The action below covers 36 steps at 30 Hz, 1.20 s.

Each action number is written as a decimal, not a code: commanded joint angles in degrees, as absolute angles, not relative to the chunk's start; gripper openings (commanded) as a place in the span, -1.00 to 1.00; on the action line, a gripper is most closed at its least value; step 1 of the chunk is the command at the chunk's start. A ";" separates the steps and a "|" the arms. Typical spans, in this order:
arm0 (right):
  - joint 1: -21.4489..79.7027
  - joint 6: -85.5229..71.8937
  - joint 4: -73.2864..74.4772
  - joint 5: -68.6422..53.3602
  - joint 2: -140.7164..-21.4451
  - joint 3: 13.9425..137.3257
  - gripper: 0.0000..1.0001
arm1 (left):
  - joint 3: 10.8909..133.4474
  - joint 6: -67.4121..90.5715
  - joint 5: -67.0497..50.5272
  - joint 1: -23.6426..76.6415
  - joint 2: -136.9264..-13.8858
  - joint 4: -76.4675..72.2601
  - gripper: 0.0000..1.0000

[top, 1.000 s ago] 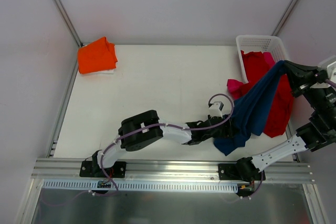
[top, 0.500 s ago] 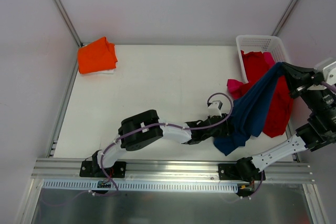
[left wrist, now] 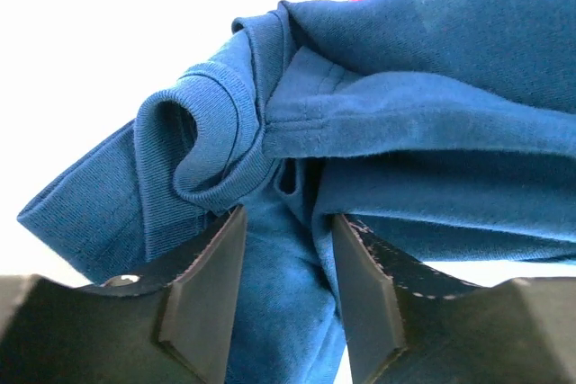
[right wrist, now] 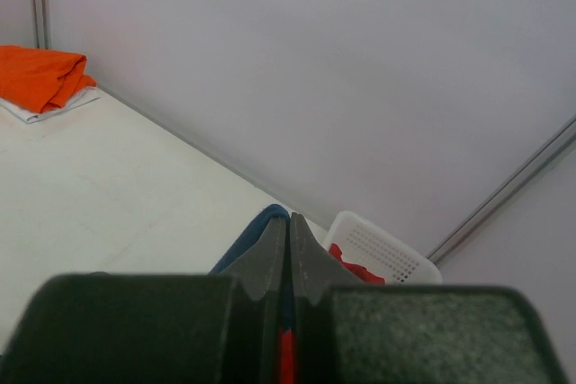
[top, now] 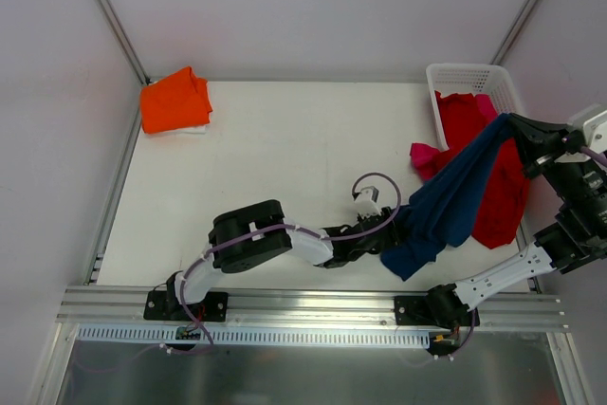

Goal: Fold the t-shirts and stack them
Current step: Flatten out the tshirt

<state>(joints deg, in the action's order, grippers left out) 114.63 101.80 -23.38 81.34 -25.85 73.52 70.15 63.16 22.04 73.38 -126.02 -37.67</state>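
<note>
The navy t-shirt (top: 455,196) hangs from my right gripper, its lower end at the left one. My right gripper (top: 514,120) is shut on its upper end, raised beside the basket; in the right wrist view the gripper (right wrist: 289,219) pinches the navy cloth (right wrist: 255,227). My left gripper (top: 391,230) is partly open around the lower end low over the table, not gripping it; in the left wrist view the gripper (left wrist: 286,218) has bunched navy cloth (left wrist: 405,114) filling the gap between its jaws. A folded orange t-shirt (top: 175,101) lies at the far left corner. A red t-shirt (top: 507,196) and a pink one (top: 425,156) spill from the basket.
The white lattice basket (top: 469,75) stands at the far right corner and also shows in the right wrist view (right wrist: 378,249). A white cloth edge (top: 194,128) shows under the orange shirt. Aluminium frame posts and pale walls bound the table.
My left gripper has moved left and slightly nearer, drawing the navy shirt's lower end with it. The right gripper has stayed put.
</note>
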 commanded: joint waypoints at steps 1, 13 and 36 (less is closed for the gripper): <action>115.05 100.72 -25.14 81.47 -25.31 73.83 -0.99 | 64.88 66.44 27.68 72.86 -121.64 -42.53 -0.04; 115.14 100.28 -25.14 81.65 -25.31 73.39 -0.99 | 65.12 65.22 24.79 71.28 -121.38 -45.44 -0.21; 115.05 85.97 -8.36 87.10 -28.91 74.35 -0.99 | 76.54 22.96 25.47 66.18 -84.41 8.41 -1.00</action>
